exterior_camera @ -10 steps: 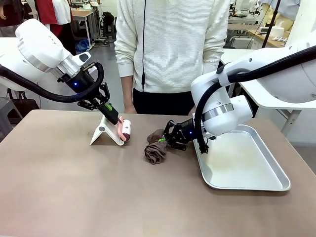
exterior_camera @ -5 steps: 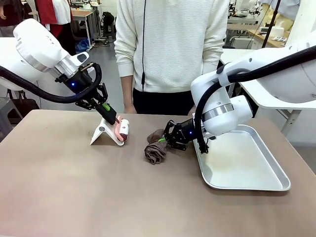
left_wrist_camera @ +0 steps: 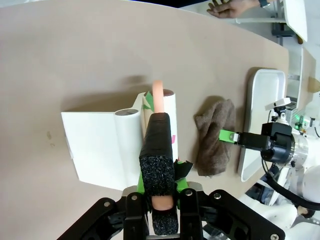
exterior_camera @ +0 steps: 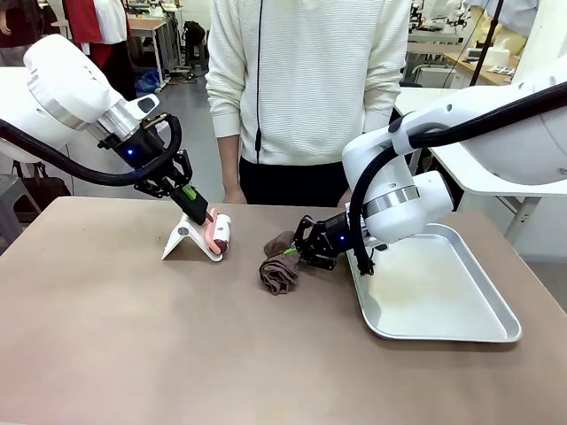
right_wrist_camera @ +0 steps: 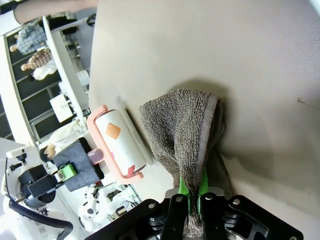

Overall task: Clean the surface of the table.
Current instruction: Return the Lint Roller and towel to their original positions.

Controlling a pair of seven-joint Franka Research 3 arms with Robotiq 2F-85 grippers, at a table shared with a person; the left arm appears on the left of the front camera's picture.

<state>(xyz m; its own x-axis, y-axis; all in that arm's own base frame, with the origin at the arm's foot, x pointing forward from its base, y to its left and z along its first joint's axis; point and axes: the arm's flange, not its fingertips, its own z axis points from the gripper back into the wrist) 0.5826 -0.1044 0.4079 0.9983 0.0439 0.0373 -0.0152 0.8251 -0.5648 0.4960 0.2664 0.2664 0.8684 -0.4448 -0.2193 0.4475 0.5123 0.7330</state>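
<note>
the tan table [exterior_camera: 133, 336] spans the whole foreground. silver tray [exterior_camera: 443, 292] sits on its right side. right gripper [exterior_camera: 299, 251] is clamped tight on a brown towel [exterior_camera: 279, 266] bunched on the tabletop. left gripper [exterior_camera: 199, 216] has its fingers around the lint roller [exterior_camera: 220, 234] handle, roller in its white stand [exterior_camera: 188, 239].

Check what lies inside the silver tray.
The metal tray holds nothing on its visible floor. The right arm's wrist covers its far-left corner; the brown cloth, pinched by the right gripper, lies outside it on the table.
</note>
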